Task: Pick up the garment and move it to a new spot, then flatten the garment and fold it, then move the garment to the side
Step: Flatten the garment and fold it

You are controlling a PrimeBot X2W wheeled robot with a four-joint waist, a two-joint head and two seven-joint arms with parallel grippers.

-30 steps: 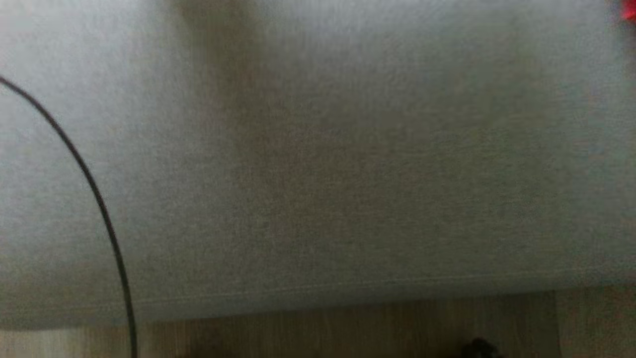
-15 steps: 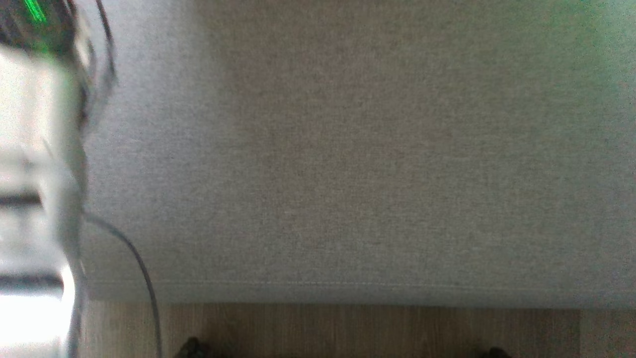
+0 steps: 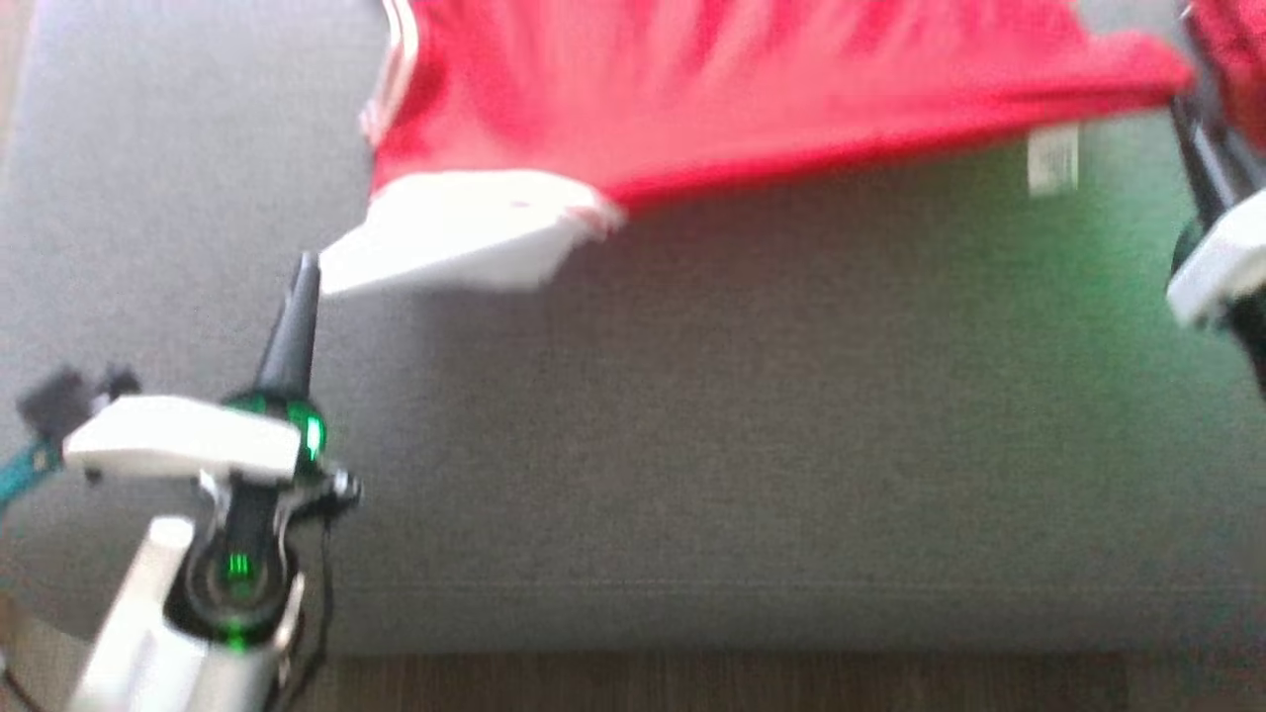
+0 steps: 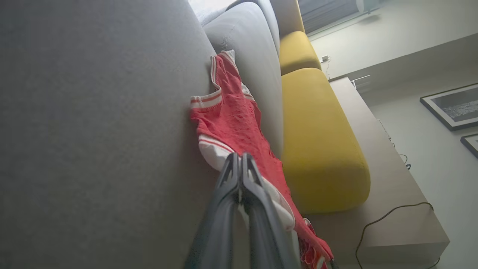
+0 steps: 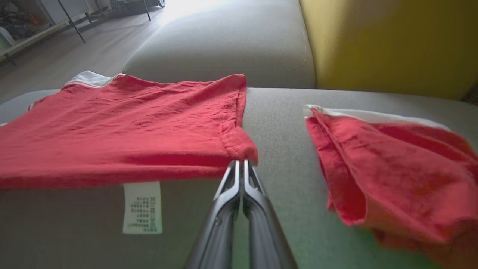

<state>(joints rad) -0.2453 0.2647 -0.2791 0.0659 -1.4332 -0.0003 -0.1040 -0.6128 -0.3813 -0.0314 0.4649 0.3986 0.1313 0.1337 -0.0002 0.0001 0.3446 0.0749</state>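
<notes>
The red garment (image 3: 742,89) lies spread across the far part of the grey sofa seat (image 3: 742,445), its near hem pulled taut between my two grippers. My left gripper (image 3: 308,265) is shut at the pointed corner of the white sleeve panel (image 3: 465,232); the left wrist view has the closed fingertips (image 4: 239,156) against that sleeve (image 4: 213,151). My right gripper (image 5: 241,161) is shut on the hem corner of the garment (image 5: 130,130), at the right edge of the head view (image 3: 1187,109). A white label (image 5: 142,207) hangs below the raised hem.
A second bunched red cloth with a white edge (image 5: 392,168) lies on the seat just right of my right gripper. Yellow back cushions (image 4: 317,142) stand behind the seat. Wooden floor (image 3: 692,682) runs along the sofa's front edge. A pale ledge with a cable (image 4: 392,209) lies behind the sofa.
The head view has changed: earlier it showed bare grey cushion, a cable and then a blurred pale arm; now the garment and both grippers are in it.
</notes>
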